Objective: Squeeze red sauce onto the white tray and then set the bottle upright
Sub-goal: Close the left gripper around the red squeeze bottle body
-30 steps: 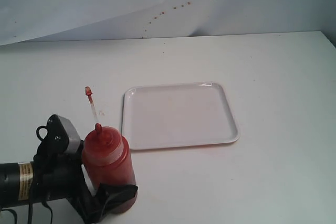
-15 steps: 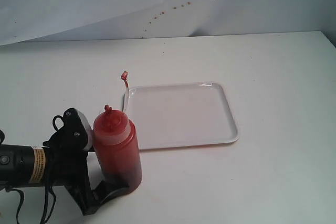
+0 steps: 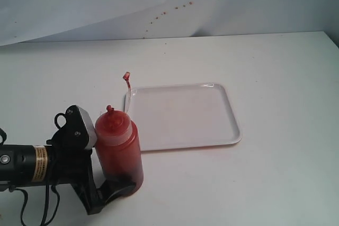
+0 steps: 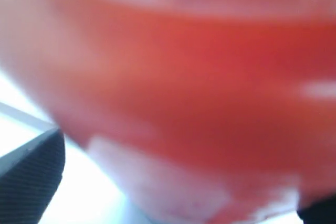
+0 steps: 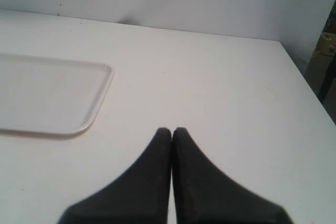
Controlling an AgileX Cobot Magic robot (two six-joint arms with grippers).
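Well, the broad white table (image 3: 275, 78) carried everything, and on it lay the flat glossy white rectangular plastic tray (image 3: 180, 115) with its low raised rim. Just off the tray's near left corner stood the translucent cylindrical red-filled plastic squeeze bottle (image 3: 119, 149), upright, nozzle on top. My left end effector (image 3: 121, 182) was open around the bottle's lower part, so close that my left wrist camera saw only a red blur. The bottle's base touched the table. My right end effector (image 5: 171, 132) hung over the table beside the tray, fingers pressed together, holding nothing. Smallest, the little red tip cap (image 3: 126, 75) stood on its thin clear tether above the tray's left edge.
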